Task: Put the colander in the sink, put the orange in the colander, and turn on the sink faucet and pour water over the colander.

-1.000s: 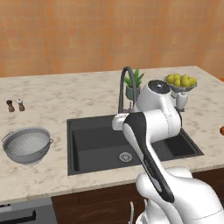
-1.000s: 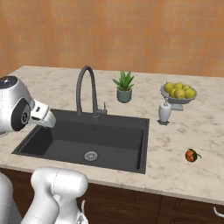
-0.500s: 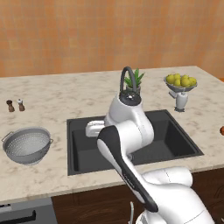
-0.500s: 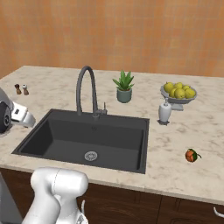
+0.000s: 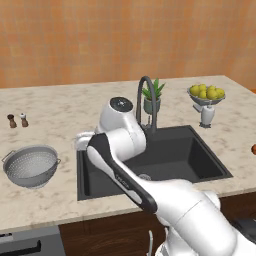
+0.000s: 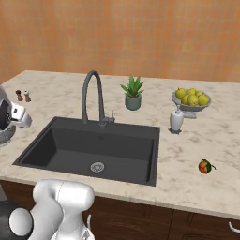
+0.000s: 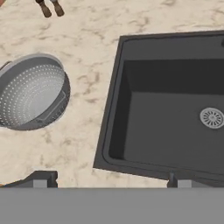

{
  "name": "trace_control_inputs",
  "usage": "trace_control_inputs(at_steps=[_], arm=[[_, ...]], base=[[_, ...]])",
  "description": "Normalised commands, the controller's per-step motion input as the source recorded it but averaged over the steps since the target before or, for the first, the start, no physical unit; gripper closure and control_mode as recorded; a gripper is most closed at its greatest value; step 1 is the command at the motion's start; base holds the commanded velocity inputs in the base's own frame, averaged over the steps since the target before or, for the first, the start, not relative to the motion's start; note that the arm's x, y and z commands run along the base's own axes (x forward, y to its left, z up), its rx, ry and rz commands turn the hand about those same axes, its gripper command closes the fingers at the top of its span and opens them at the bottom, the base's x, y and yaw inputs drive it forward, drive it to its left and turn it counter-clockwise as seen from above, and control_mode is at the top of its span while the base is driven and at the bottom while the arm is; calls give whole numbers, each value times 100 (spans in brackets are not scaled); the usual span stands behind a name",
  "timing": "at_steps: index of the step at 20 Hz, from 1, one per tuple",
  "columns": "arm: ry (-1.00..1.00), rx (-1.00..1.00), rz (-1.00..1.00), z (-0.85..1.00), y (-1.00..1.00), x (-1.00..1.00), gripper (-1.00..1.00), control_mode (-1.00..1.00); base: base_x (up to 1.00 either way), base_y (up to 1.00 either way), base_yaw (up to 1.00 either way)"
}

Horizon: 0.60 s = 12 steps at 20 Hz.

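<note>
The colander [image 5: 31,166], a perforated silver-grey bowl, stands on the counter left of the sink [image 5: 200,156]. In the hand view the colander [image 7: 33,92] lies to the left of the dark sink [image 7: 166,135] with its silver drain [image 7: 212,117]. My gripper [image 7: 111,179] hangs open and empty above the sink's left rim, its white hand [image 5: 82,141] between colander and basin. The orange [image 6: 205,166] rests on the counter right of the sink. Behind the basin arches the sink faucet [image 6: 90,96], and my arm partly hides it in the left base view.
A footed bowl of yellow fruit [image 6: 191,99], a white soap dispenser [image 6: 176,119] and a potted plant [image 6: 133,93] stand behind and right of the sink. Two small shakers [image 5: 17,120] stand on the counter at the back left.
My arm has swung left, from over the sink's middle to its left rim, toward the colander. The gripper stays open. Colander and orange have not moved.
</note>
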Motion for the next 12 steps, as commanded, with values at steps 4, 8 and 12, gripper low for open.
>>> trace_control_inputs(at_steps=[4,8,12], arm=[[18,0,1,-6,55,48,-100,-100],[23,-2,4,-31,64,54,-100,-100],[13,-3,2,-38,58,40,-100,-100]], base=[[0,0,0],[0,0,0],[0,0,0]])
